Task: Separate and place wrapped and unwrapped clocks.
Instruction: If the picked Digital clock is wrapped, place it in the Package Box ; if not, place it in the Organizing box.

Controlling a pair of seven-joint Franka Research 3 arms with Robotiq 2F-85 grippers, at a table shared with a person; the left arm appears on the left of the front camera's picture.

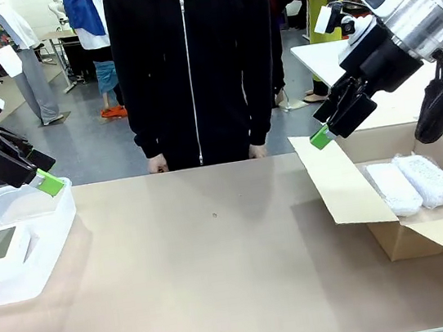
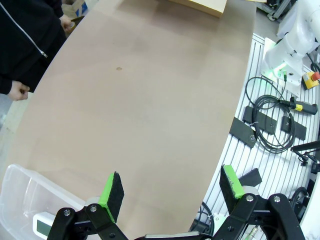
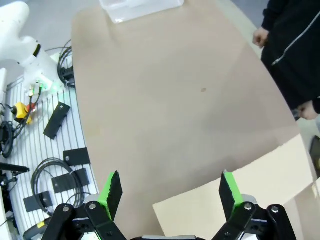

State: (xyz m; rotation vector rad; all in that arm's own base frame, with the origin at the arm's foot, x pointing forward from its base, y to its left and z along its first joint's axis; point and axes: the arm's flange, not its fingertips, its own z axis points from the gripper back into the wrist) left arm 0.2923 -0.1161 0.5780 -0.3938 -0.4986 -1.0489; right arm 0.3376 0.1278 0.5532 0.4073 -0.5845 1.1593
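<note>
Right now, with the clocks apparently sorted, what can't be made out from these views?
- Unwrapped clock in the clear bin: display too small to read in the front view; cut off by the bottom edge and the left pincer in the left wrist view.
- Wrapped clocks in the cardboard box: faces hidden by bubble film.

The bare clock (image 1: 4, 248), white and smooth with a greyish display facing up, is lying flat in the clear plastic tub (image 1: 51, 244) at the tabletop's left edge. The two bubble-wrapped clocks (image 1: 414, 182) are lying side by side, touching, inside the cardboard box (image 1: 413, 240) at the right edge.
</note>
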